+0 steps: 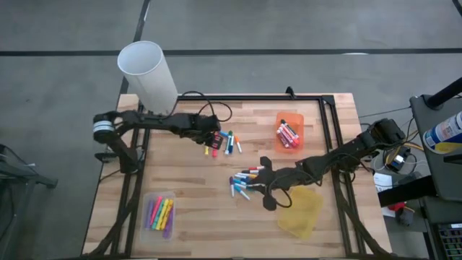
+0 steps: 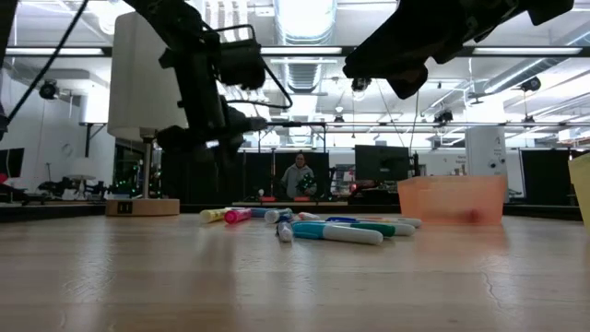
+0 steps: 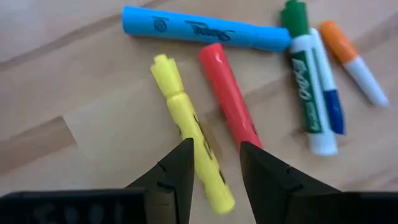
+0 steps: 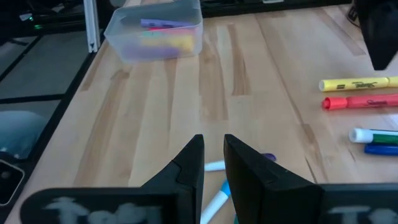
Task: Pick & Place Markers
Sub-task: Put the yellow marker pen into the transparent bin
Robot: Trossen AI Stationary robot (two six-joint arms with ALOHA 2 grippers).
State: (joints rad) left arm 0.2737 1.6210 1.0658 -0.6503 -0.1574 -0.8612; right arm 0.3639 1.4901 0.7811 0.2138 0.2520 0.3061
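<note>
Clear bin (image 1: 159, 214) front-left holds markers. Left gripper (image 1: 211, 141) released, fingers apart above yellow marker (image 3: 188, 132) and red marker (image 3: 229, 99), gripping nothing. Centre marker pile (image 1: 243, 182) under right gripper (image 1: 261, 173), fingers slightly apart, empty. Orange bin (image 1: 289, 131) holds more.

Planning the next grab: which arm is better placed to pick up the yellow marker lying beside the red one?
Left. The left gripper hangs right above the yellow marker, fingers open; the right gripper is over the other marker cluster.
</note>
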